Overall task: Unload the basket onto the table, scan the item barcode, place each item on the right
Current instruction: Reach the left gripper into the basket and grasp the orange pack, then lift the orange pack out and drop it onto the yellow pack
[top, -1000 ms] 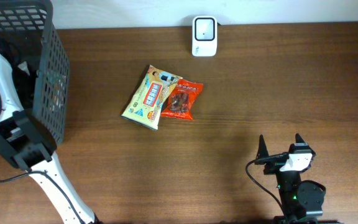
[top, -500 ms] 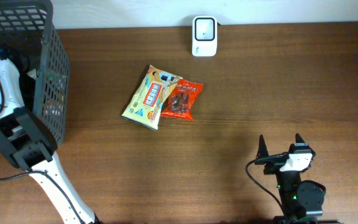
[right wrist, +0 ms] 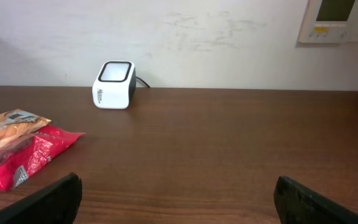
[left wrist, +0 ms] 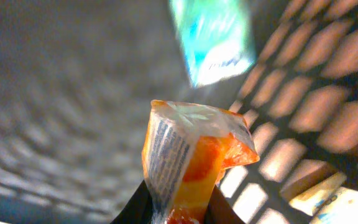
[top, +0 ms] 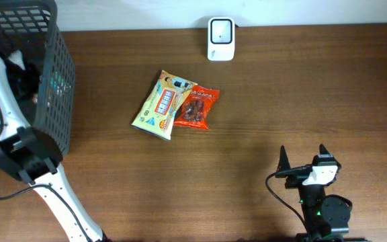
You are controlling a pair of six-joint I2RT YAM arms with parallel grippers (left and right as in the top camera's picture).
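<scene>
- While the left gripper is rising near the top of the black mesh basket at the upper left of the overhead frame, its jaws are pinched on the lower end of an orange packet, which fills the lower centre of the left wrist view.
- That puts the task at the pick-up step, as I judge it: the item is gripped but is still at the basket, well apart from the white scanner at the top centre of the table.
- The right gripper stands at the lower right, jaws spread wide, holding nothing.
- Next, by my reckoning: lift the packet clear of the mesh wall, carry it to the scanner, and turn its striped panel toward the scanner's window.
- Writing: fine dark stripes run down the packet's left flank, likely the barcode; no words on it can be read.
- A blurred teal packet at the top of the wrist view has illegible print.
- A yellow packet and a red packet lie touching at the table's centre; the yellow one carries a red band of lettering, too small to read.
</scene>
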